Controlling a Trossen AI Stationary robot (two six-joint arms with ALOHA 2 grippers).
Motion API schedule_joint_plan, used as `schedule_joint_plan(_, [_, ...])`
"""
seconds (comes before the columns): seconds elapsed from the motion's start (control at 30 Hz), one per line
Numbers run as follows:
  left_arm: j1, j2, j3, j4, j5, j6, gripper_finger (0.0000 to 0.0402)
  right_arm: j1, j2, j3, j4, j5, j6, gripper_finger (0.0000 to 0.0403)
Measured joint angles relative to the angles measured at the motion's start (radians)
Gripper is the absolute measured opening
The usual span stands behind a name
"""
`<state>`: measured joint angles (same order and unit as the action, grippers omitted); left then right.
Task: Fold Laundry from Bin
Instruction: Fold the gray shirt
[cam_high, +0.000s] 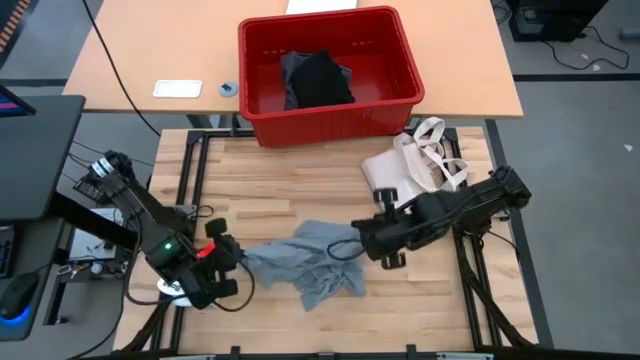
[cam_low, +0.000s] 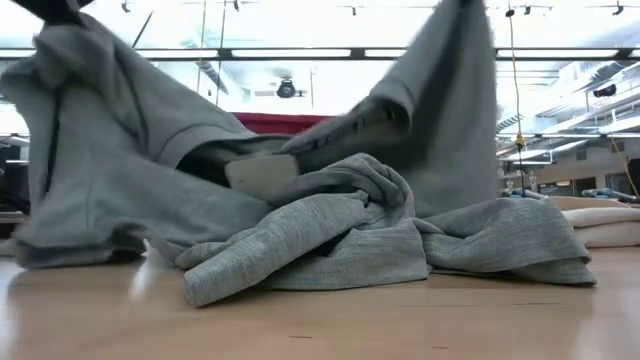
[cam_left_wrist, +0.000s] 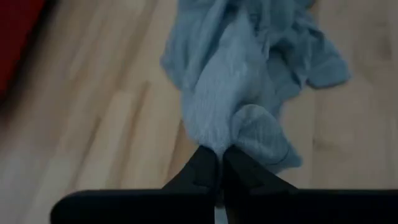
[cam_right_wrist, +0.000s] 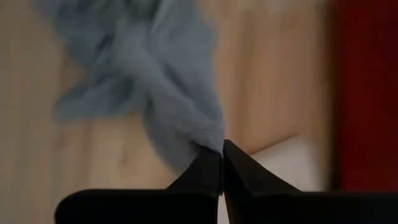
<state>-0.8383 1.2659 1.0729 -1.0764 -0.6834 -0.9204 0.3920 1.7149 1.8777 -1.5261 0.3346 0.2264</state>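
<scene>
The left gripper (cam_high: 243, 258) was pinched shut on one edge of the grey T-shirt (cam_high: 305, 262), its fingers (cam_left_wrist: 202, 171) pressed together with cloth bunched right at the tips. The right gripper (cam_high: 357, 240) was clamped on the opposite edge. The shirt sagged between the two in a crumpled heap on the table (cam_high: 300, 190). Beyond both grippers stood the red bin (cam_high: 400, 100) with a black garment (cam_high: 318, 80) inside. A cream tote (cam_high: 415, 165) lay close behind the right gripper.
</scene>
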Motion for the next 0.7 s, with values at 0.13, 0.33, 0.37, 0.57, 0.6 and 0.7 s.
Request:
schedule_joint_plan(0.13, [-0.004,0.000,0.000,0.049,0.085,-0.025,0.0013,0.010,0.000,-0.112,-0.030,-0.273,-0.034,0.0013])
schedule_joint_plan(0.33, [-0.021,0.000,0.000,0.316,0.264,0.161,0.0013,0.081,-0.004,-0.189,0.005,-0.660,-0.065,0.0013])
schedule_joint_plan(0.37, [-0.023,0.001,0.000,0.352,0.281,0.188,0.0013,0.098,-0.004,-0.190,0.015,-0.683,-0.069,0.0013])
schedule_joint_plan(0.57, [-0.022,0.029,0.000,0.363,0.320,0.215,0.0013,0.194,-0.034,-0.190,0.122,-0.722,-0.066,0.0013])
schedule_joint_plan(0.6, [-0.022,0.037,0.000,0.348,0.320,0.216,0.0013,0.210,-0.040,-0.190,0.127,-0.708,-0.057,0.0013])
schedule_joint_plan(0.7, [-0.019,0.068,0.000,0.312,0.321,0.231,0.0013,0.252,-0.063,-0.196,0.139,-0.642,-0.003,0.0013])
